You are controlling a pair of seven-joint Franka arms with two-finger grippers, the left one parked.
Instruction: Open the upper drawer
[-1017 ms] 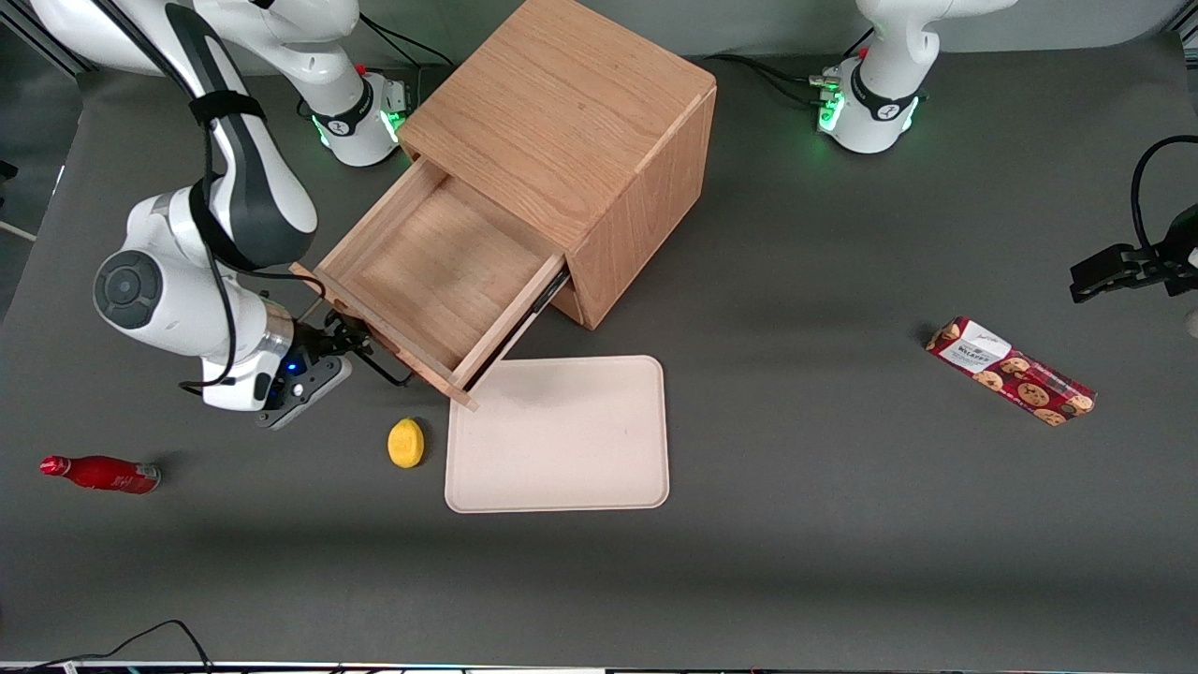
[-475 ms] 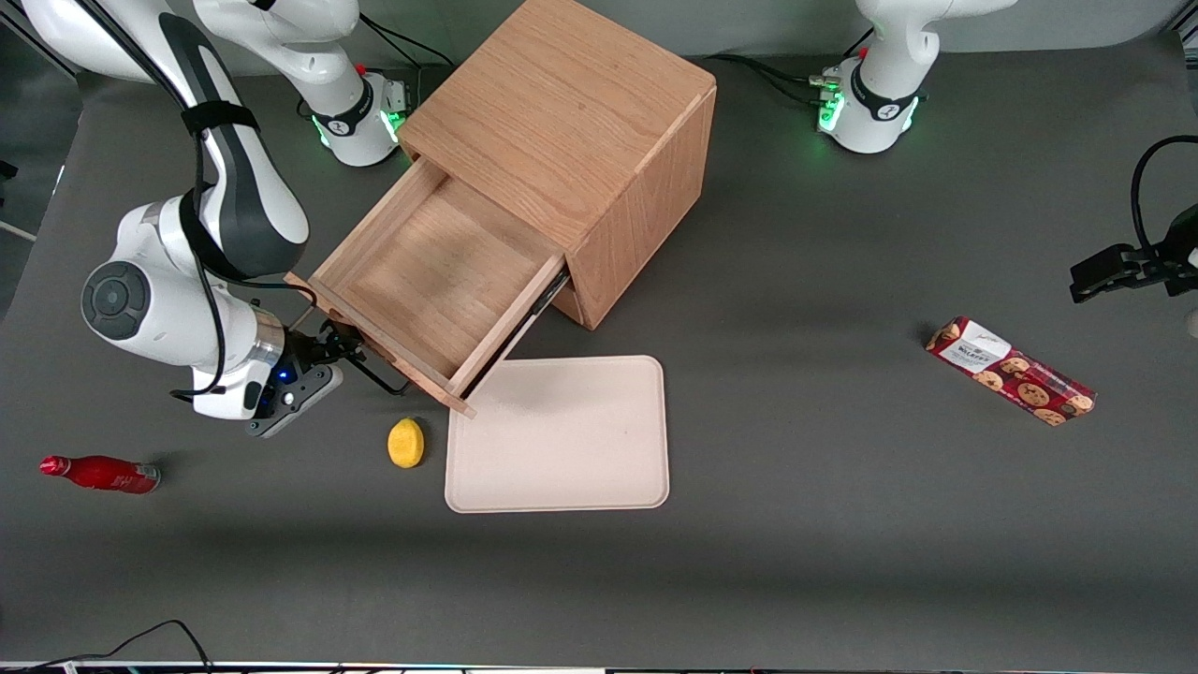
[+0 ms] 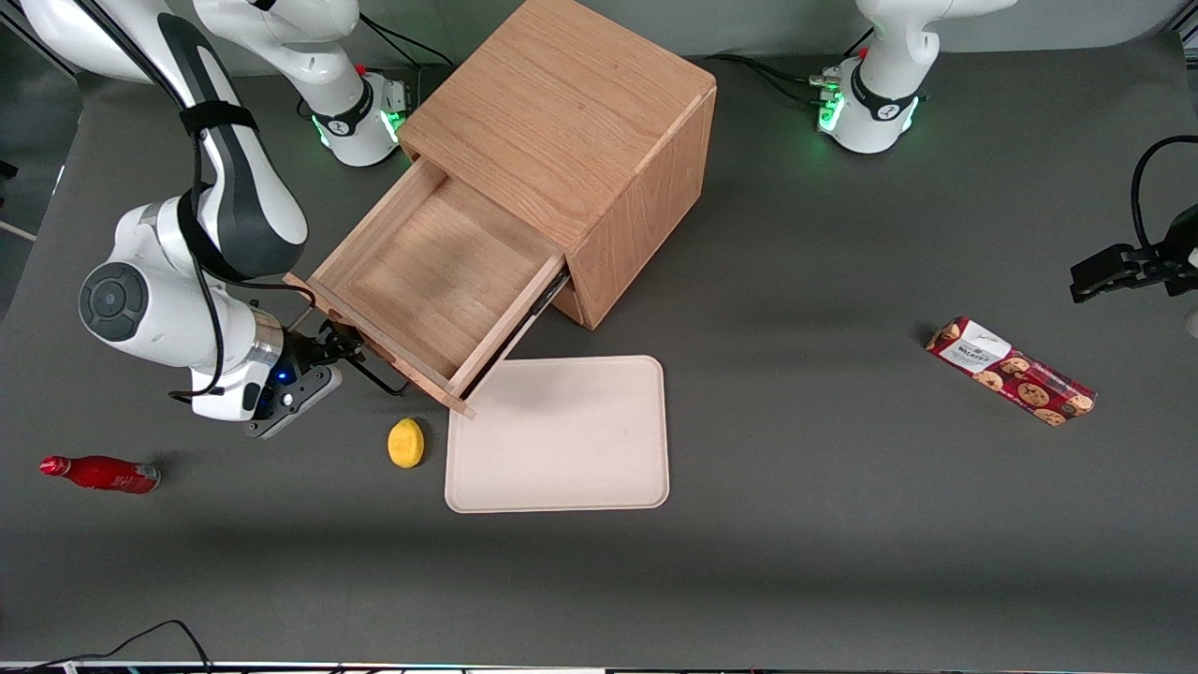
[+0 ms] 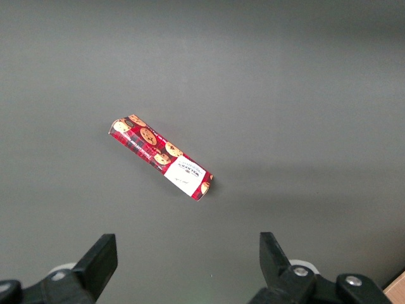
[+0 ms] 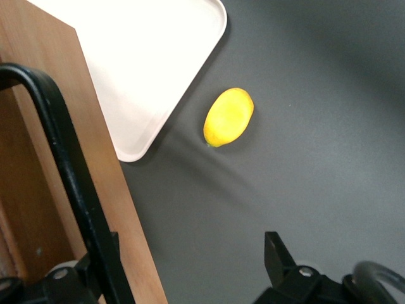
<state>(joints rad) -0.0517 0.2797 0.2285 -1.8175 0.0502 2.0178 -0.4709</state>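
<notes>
The upper drawer (image 3: 440,271) of the oak cabinet (image 3: 571,112) stands pulled far out, and its shallow light-wood tray is bare inside. Its thin black bar handle (image 3: 382,372) runs along the drawer front, on the side nearer the front camera. My right gripper (image 3: 332,344) sits at the end of that handle toward the working arm's end of the table. In the right wrist view the gripper (image 5: 190,244) is open wide. The handle (image 5: 63,164) runs by one finger (image 5: 112,244) against the drawer front (image 5: 104,171). The lower drawer is hidden under the upper one.
A yellow lemon (image 3: 405,443) lies on the table close to the drawer's corner, beside a beige tray (image 3: 559,435); both show in the right wrist view, lemon (image 5: 229,117) and tray (image 5: 145,63). A red bottle (image 3: 100,474) lies near the working arm. A cookie box (image 3: 1011,372) lies toward the parked arm's end.
The drawer has slid a little further out and my gripper and wrist have moved with it, away from the cabinet. Over the last half second almost nothing has moved.
</notes>
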